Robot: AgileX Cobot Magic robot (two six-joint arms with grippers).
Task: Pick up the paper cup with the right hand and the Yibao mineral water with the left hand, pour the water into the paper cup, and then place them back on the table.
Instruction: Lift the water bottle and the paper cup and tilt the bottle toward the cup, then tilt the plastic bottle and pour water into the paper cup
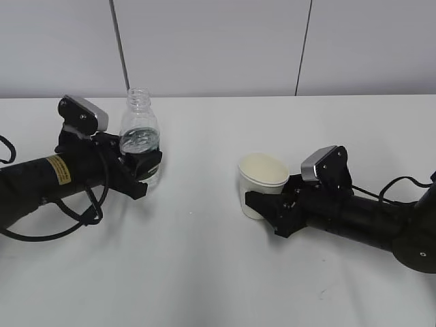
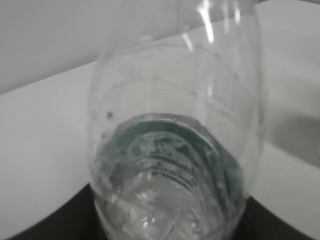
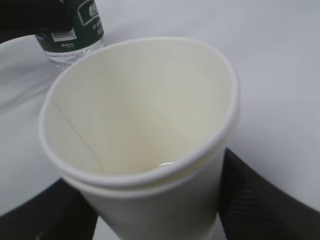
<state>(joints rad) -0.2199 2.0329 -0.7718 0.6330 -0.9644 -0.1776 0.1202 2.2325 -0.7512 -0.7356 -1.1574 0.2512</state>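
Note:
The Yibao mineral water bottle [image 1: 139,133], clear with a dark green label and no cap, stands upright on the white table [image 1: 204,272] at the left. My left gripper [image 1: 148,170] is shut on its lower body. In the left wrist view the bottle [image 2: 170,150] fills the frame between the black fingers [image 2: 50,222]. The off-white paper cup [image 1: 262,180] stands at centre right with my right gripper [image 1: 269,199] shut on it. In the right wrist view the cup [image 3: 150,100] sits between the fingers [image 3: 260,200], with a glint of light at its bottom. The bottle's base [image 3: 75,30] shows behind it.
A grey panelled wall [image 1: 218,41] runs behind the table's far edge. Black cables [image 1: 82,218] loop beside the left arm, and another cable [image 1: 402,182] trails from the right arm.

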